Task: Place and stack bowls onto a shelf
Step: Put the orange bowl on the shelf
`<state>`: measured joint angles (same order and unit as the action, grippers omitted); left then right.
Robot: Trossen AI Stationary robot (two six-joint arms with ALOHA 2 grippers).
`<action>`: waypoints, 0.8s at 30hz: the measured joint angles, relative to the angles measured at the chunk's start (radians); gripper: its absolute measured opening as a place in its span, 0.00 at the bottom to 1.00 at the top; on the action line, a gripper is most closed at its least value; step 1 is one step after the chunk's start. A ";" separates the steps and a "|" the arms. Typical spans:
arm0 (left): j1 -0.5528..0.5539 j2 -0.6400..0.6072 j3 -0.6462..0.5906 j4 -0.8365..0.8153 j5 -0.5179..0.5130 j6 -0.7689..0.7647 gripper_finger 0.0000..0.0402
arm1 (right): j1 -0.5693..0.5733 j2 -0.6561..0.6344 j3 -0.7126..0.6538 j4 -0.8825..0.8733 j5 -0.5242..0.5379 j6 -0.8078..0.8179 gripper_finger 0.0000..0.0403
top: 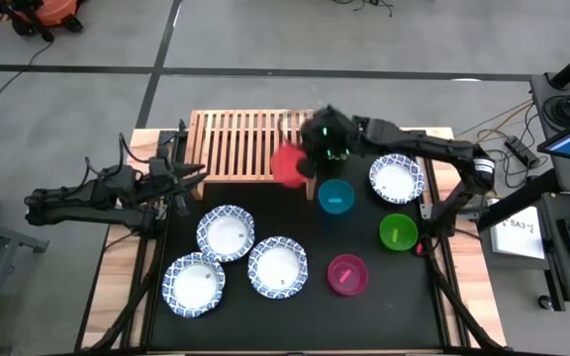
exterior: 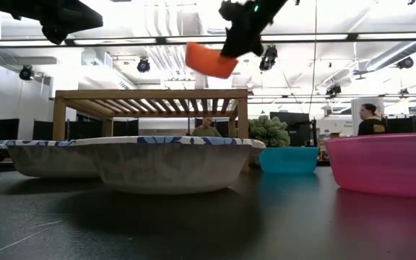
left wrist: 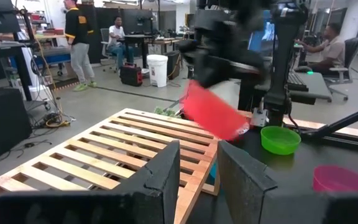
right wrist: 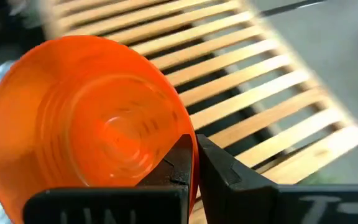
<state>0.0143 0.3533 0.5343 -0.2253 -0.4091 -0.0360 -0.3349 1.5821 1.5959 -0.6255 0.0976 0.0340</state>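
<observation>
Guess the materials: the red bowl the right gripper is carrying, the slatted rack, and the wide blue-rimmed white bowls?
The small red bowl, pinched at its rim by the right gripper, looks like glossy, slightly translucent plastic: light glows through its wall. The low slatted shelf looks like pale unfinished wood, with grain showing on the slats. The wide white bowls with blue patterned rims look matte, probably paper or foam, though that stays uncertain.

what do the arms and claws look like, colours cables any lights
Both arms are dark, jointed segments with black cables running along them. The right claw has a green light on its wrist housing; the left claw shows two flat, black, wedge-shaped fingers in its own wrist view.
</observation>
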 joint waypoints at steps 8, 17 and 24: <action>0.000 0.005 0.000 0.000 0.000 0.000 0.23 | -0.168 0.090 0.000 0.168 -0.172 0.052 0.02; 0.000 0.006 0.000 0.000 0.000 0.000 0.23 | -0.197 0.145 0.000 0.195 -0.152 0.064 0.17; 0.000 0.006 0.000 0.000 0.000 -0.007 0.23 | -0.202 0.129 0.000 0.194 -0.149 0.043 0.31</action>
<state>0.0144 0.3597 0.5343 -0.2254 -0.4091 -0.0426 -0.5373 1.7115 1.5959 -0.4318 -0.0517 0.0770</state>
